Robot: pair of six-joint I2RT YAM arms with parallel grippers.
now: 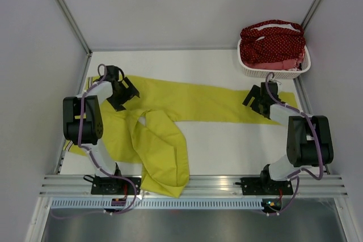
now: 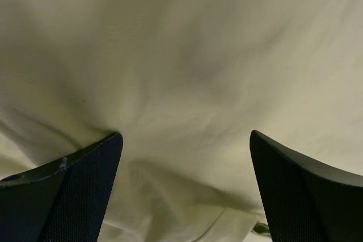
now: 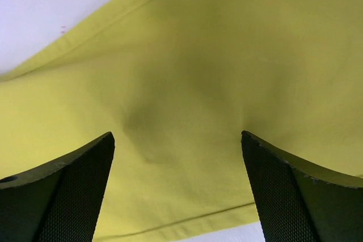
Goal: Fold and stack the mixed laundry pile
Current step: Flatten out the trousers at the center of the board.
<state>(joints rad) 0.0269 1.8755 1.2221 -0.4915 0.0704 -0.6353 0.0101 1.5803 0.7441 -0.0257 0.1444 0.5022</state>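
At the bottom centre of the top view, one leg of the yellow-green garment (image 1: 164,157) lies bunched, reaching the near rail of the white table (image 1: 227,145). Its other leg stretches flat toward the right. The left gripper (image 1: 126,93) stands at the garment's upper left end and the right gripper (image 1: 255,103) at the right end. Both have their jaws spread wide, pressing down on the cloth and holding nothing. At the upper right, a white basket (image 1: 249,69) holds the dark red dotted cloth (image 1: 272,43) and a pink piece (image 1: 282,64).

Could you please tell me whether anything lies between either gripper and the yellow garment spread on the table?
Nothing visible does: the left gripper and the right gripper, both open, face the yellow garment directly.
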